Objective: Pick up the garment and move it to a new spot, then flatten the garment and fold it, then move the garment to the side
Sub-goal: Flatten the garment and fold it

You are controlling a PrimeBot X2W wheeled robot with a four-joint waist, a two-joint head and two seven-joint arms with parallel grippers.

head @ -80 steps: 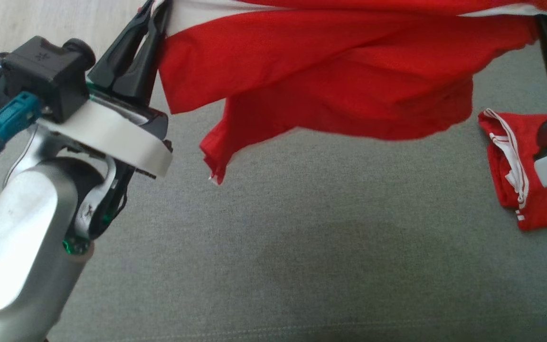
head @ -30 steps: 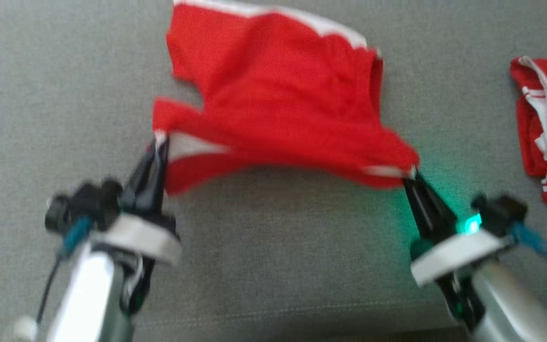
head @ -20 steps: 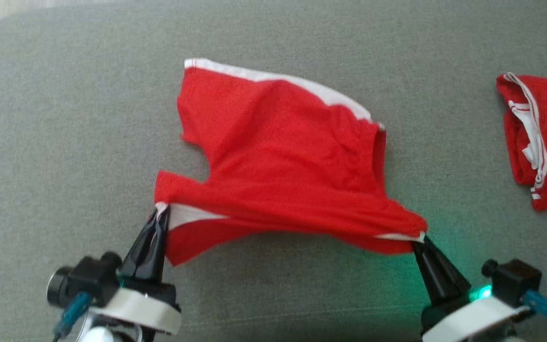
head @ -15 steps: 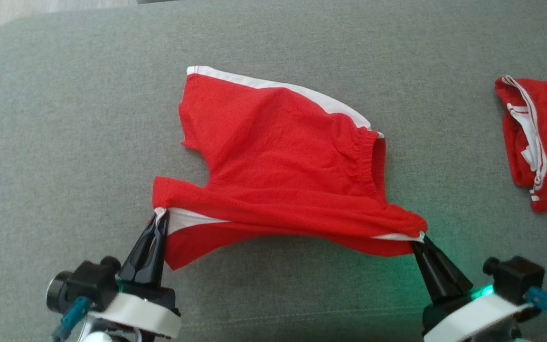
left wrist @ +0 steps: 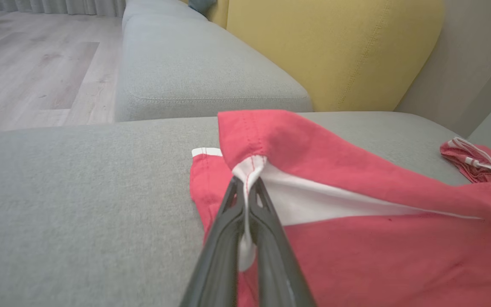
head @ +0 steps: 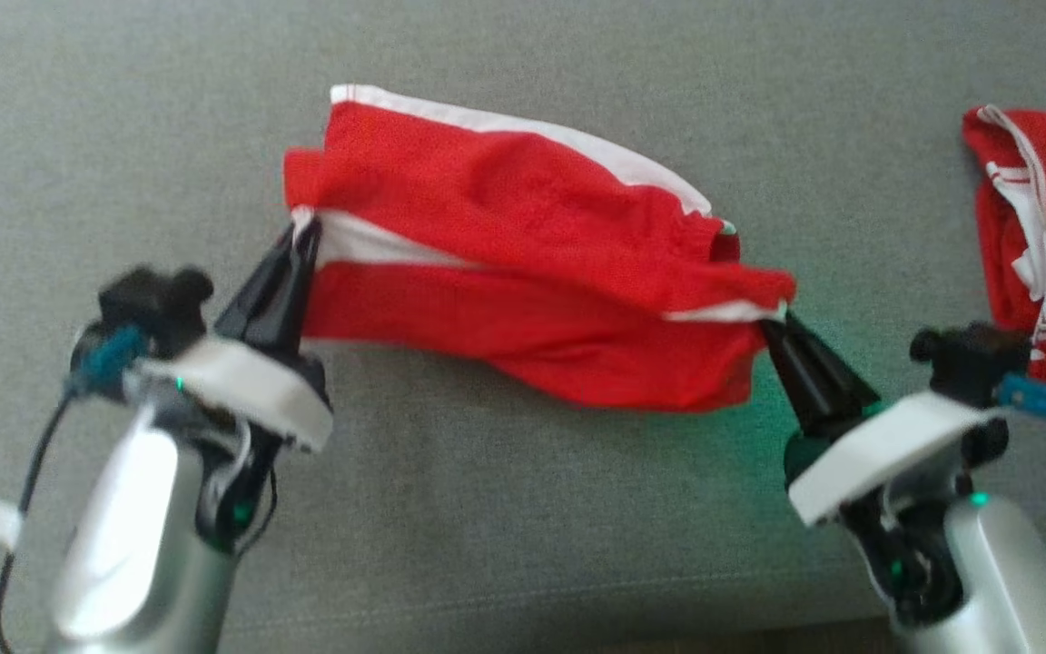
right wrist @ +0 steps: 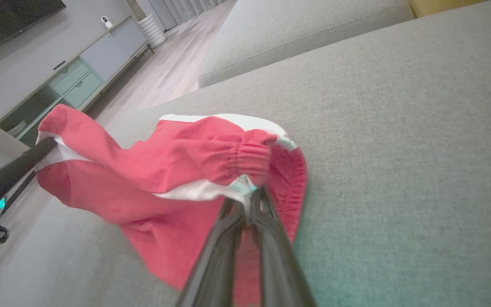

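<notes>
The garment [head: 523, 263] is a pair of red shorts with white side stripes, part lying on the grey sofa cushion [head: 523, 509] and part lifted. My left gripper [head: 303, 234] is shut on the white-striped leg hem at the garment's left end [left wrist: 249, 170]. My right gripper [head: 773, 320] is shut on the waistband corner at the garment's right end [right wrist: 249, 192]. The near edge hangs between the two grippers, raised and doubled over toward the far half. In the right wrist view the left gripper's fingers [right wrist: 15, 168] show at the far end of the cloth.
A second red garment with white trim [head: 1036, 236] lies bunched at the right of the cushion [left wrist: 475, 162]. Yellow back cushion [left wrist: 335, 51] stands behind. Another grey seat [left wrist: 194, 72] and wooden floor [left wrist: 28, 68] lie to the left. A TV cabinet [right wrist: 58, 89] stands across the room.
Both grippers have carried the held near edge away from me, over the far half of the garment, which now looks doubled. The head view has also shifted.
</notes>
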